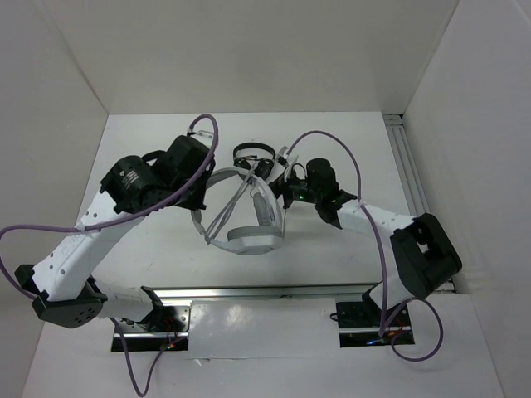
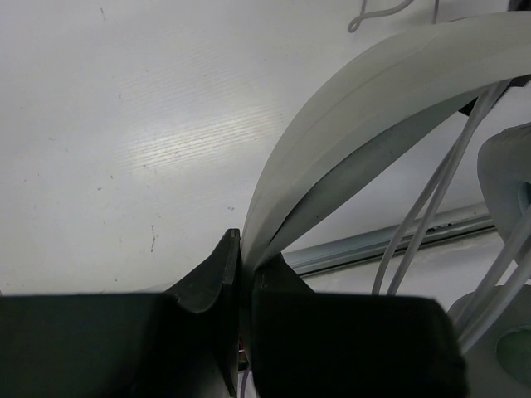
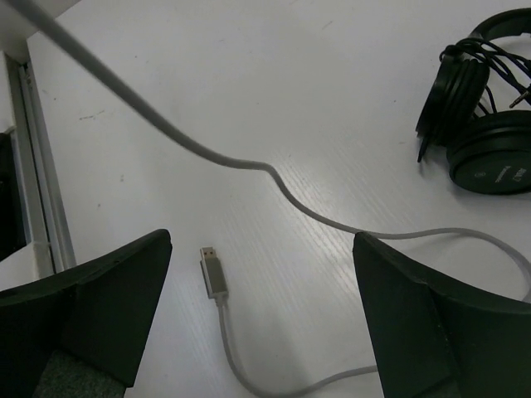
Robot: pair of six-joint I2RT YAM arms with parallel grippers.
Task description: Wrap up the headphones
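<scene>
Mid-table, the white headphones [image 1: 257,236] hang in the air as the left gripper [image 2: 245,257] clamps their stiff, smooth headband [image 2: 357,99]. The right gripper [image 3: 261,274] hangs spread and empty above the limp grey cable [image 3: 241,163], likely best taken near its USB plug [image 3: 213,274]. Black headphones [image 3: 485,124] lie beyond.

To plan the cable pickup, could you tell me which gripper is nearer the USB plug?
Right. The right gripper hangs open over the USB plug; the left gripper is shut on the headband, away from it.
</scene>
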